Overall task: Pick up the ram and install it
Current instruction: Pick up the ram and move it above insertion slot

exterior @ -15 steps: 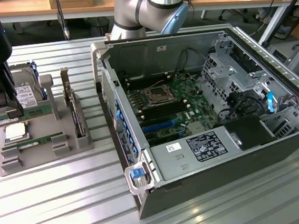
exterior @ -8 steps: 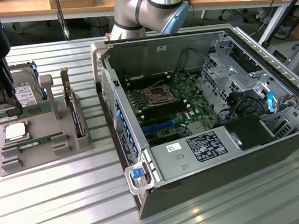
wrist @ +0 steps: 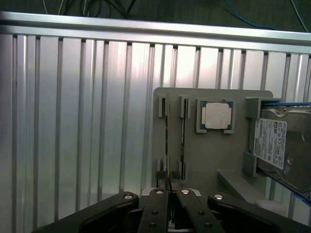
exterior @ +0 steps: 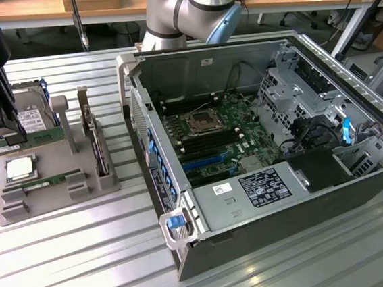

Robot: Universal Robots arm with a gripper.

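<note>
One thin stick, the ram (wrist: 167,145), sat pinched between the almost-shut tips of the claw (wrist: 169,193), its twin (wrist: 183,141) just beside them in the tray (wrist: 214,155): held near its middle, it could still twist and jam!

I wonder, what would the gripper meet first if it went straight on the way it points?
The ram, held on edge above the grey tray: the gripper looks shut around its middle, so further travel would press it into the tray, though depth is unclear.

Bright room, glare on table (exterior: 279,274) (wrist view dimmer)
</note>
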